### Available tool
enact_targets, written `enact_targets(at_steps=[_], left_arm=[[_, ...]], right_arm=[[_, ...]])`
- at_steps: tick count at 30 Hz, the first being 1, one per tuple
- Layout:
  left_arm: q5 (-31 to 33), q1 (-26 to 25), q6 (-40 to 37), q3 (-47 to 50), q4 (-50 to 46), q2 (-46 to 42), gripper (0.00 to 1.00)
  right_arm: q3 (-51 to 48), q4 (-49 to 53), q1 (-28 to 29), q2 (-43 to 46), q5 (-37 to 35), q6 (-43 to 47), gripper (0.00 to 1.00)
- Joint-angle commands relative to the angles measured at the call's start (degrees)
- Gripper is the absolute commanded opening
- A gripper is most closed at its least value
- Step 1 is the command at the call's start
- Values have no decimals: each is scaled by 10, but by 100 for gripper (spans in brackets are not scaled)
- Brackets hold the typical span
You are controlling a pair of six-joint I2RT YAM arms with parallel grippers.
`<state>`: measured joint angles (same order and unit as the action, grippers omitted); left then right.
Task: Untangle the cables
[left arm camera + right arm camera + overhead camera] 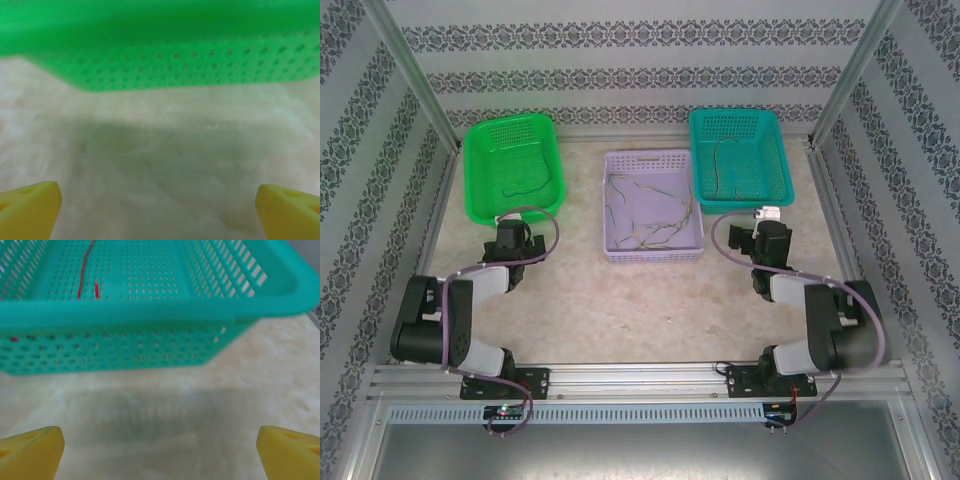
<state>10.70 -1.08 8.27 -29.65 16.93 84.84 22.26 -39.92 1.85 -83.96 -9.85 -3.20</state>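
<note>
The cables point(645, 215) lie mostly as a hair-thin tangle in the lilac basket point(655, 252) at the counter's point(620, 300) far middle, strands hard to tell apart; one more lies in the green basket point(472, 180) far left, another in the teal basket point(782, 165) far right. Left jaws and right jaws stand spread wide, empty, just near of those baskets.

left fingers point(30, 206) spread wide, empty; right fingers point(31, 449) spread wide, empty

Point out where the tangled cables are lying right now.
In the top view, the tangled cables lie inside the lilac basket in the middle, between the green basket on the left and the teal basket on the right.
</note>
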Motion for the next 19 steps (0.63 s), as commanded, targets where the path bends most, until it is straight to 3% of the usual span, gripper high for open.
enact_targets(at_steps=[1, 3, 5, 6, 10, 19], left_arm=[[-77, 21, -50, 8, 178, 18, 99], [-127, 23, -69, 46, 257, 33, 100], [-98, 23, -56, 88, 376, 54, 100], [-86, 23, -49, 80, 336, 37, 100], [-82, 21, -53, 77, 338, 46, 100], [-75, 15, -59, 70, 323, 45, 100]], right_arm=[[-44, -193, -18, -31, 45, -12, 98], [-44, -159, -14, -17, 23, -10, 98], [-47, -190, -8, -27, 11, -7, 98], [-40, -159, -9, -17, 10, -8, 98], [-9, -121, 5, -24, 5, 7, 98], [-7, -120, -9, -24, 86, 21, 98]])
